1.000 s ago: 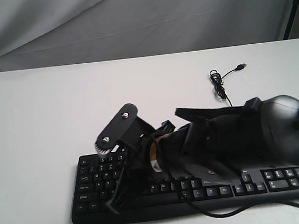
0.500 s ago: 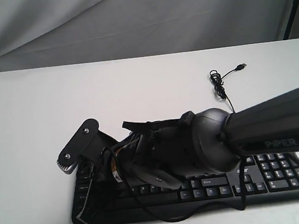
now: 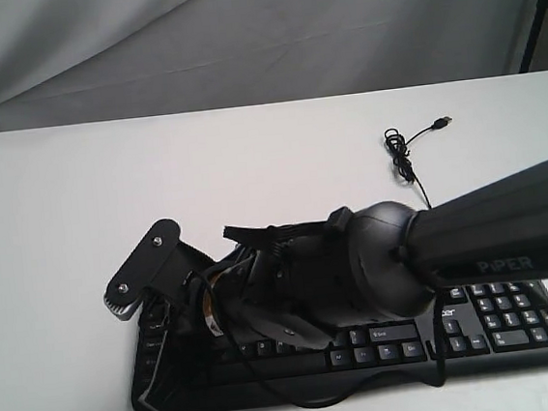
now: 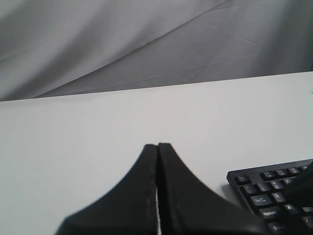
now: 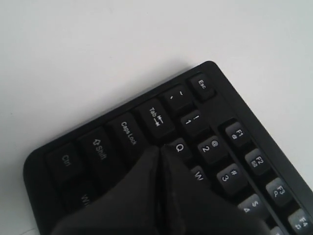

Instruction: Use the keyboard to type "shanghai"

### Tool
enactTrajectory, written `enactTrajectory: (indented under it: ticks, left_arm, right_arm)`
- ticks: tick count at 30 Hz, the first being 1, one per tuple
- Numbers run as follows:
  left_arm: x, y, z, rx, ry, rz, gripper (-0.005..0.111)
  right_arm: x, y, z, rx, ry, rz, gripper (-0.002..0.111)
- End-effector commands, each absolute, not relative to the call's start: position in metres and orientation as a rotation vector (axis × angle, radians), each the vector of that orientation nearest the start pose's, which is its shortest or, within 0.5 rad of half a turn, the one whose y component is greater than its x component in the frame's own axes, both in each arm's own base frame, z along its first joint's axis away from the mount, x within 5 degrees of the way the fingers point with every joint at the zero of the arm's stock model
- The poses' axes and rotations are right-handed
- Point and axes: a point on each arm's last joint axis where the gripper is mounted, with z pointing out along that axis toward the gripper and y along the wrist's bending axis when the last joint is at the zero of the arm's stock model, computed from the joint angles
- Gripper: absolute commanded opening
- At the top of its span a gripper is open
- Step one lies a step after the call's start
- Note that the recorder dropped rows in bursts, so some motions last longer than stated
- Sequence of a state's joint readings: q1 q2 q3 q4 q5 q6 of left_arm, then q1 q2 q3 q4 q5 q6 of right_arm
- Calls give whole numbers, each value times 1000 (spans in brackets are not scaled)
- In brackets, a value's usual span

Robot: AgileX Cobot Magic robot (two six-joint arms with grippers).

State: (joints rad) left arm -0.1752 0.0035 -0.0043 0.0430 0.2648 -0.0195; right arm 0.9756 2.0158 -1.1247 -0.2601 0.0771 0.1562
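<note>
Here the keyboard [image 3: 395, 352] lies flat on the white table [image 3: 61, 207], along the table edge nearest the exterior camera, with its number pad at the right end of that view. Its thin black cable [image 3: 404, 166] runs away from the keyboard toward the back of the table, forms a small coil, and ends in a loose USB plug [image 3: 446, 121]. A grey cloth backdrop [image 3: 238, 34] hangs behind the table.

The right arm [image 3: 490, 233], marked "PIPER", enters from the right of the exterior view and reaches across the middle, covering most of the central key rows. Its wrist sits above the left end of the keyboard.

Right wrist view: the right gripper [image 5: 160, 149] has its two fingers pressed together into a single point. That point stands over the left end of the letter block, just beside the Tab key [image 5: 155, 117], the Caps Lock key [image 5: 128, 133] and the Q key [image 5: 179, 147]. The key directly beneath the tip is hidden by the fingers. Whether the tip presses a key or hovers above it cannot be told. The Esc key [image 5: 201, 83] marks the nearby corner of the keyboard.

Left wrist view: the left gripper [image 4: 157, 147] is likewise closed, finger against finger, holding nothing. It is above bare table, well apart from the keyboard, of which only one corner shows.
</note>
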Motion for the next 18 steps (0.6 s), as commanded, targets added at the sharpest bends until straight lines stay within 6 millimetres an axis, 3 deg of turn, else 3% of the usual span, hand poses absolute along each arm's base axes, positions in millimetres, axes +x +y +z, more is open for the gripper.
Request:
enactTrajectory:
  ticks: [1,11,18]
  left_arm:
    - [54,-9,190,167,1735,-103,0]
    - [54,-9,190,167,1735,-103,0]
    - [54,-9,190,167,1735,-103,0]
  right_arm:
    - [229,338,123,-1258,2116,379,0]
    - [229,338,124,-1256,2112,382,0]
    - [229,337,112,-1271,2139,367,0]
